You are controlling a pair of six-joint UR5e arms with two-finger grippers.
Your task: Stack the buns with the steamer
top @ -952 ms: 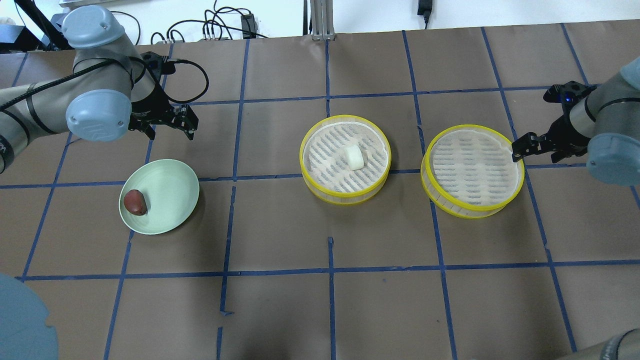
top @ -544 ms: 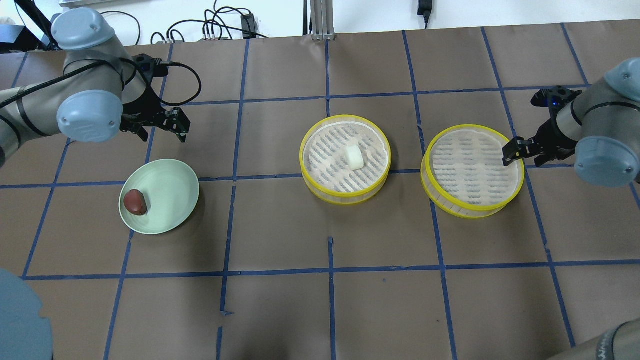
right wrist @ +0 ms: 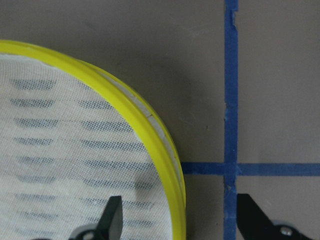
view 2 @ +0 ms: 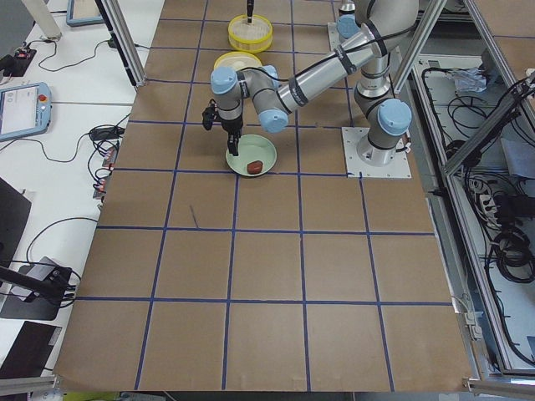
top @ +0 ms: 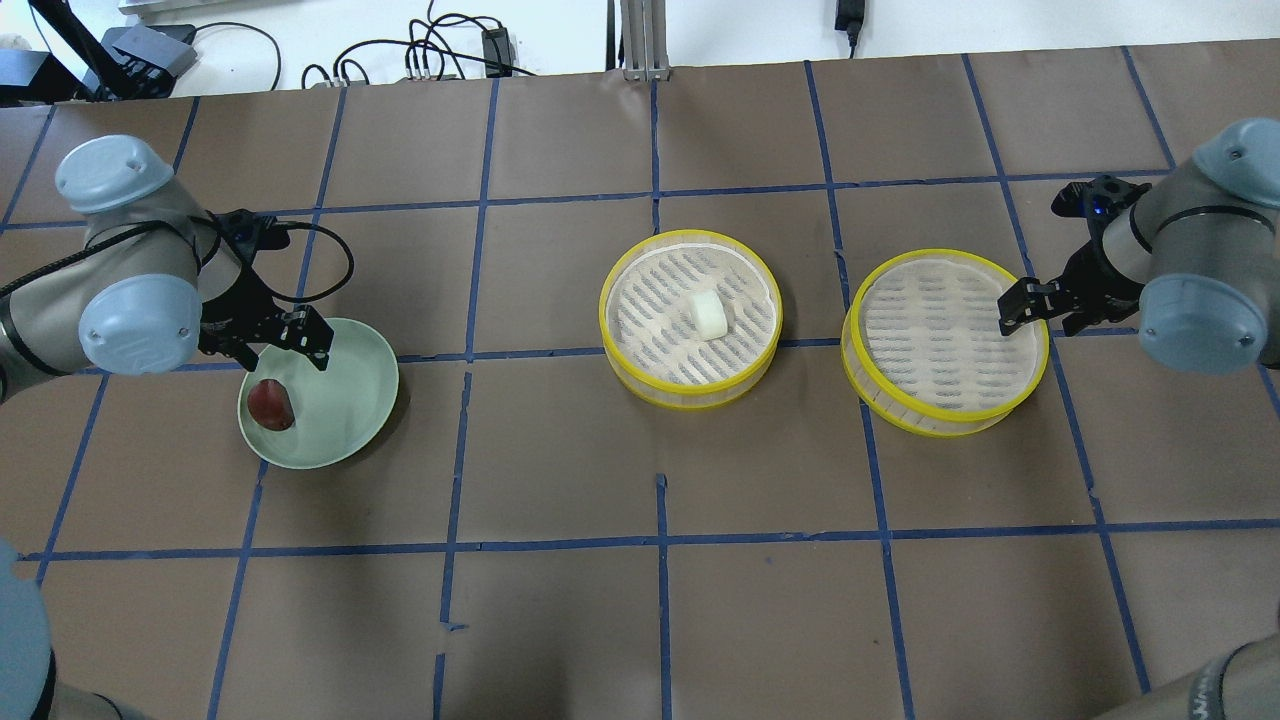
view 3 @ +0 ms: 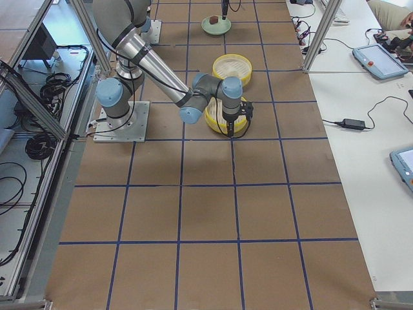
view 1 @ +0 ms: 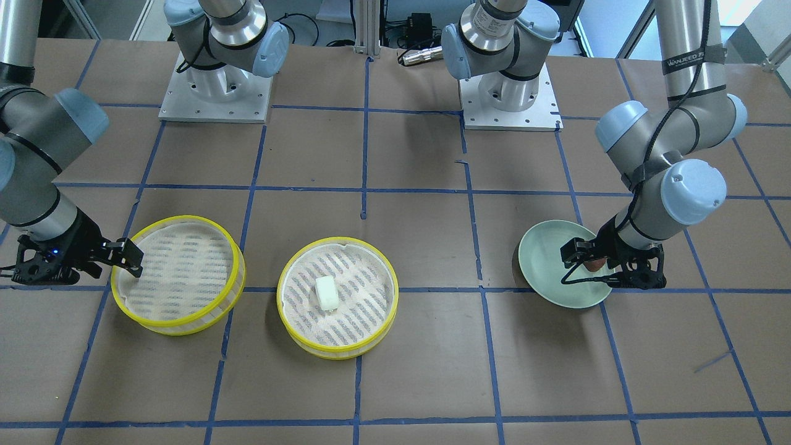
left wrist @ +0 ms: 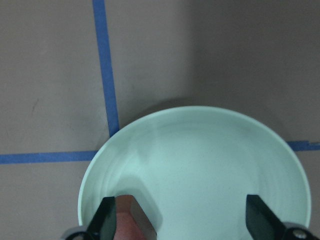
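Seen from across the table, the reddish-brown bun (view 1: 594, 265) is only a sliver behind the left gripper (view 1: 602, 267). In the left wrist view the bottom edge cuts off most of the bun and part of the pale green plate (left wrist: 200, 130). The right wrist view holds just one arc of the right steamer tray (right wrist: 150, 125), which runs off the left and bottom edges. It also crops the right gripper (right wrist: 181, 215) at the bottom, and in each side view the far arm's gripper is too small to read.

The left gripper (top: 282, 348) has swung over the plate (top: 355, 400); the right gripper (top: 1045, 312) has edged inward, jaws astride the steamer (top: 940, 425) rim.
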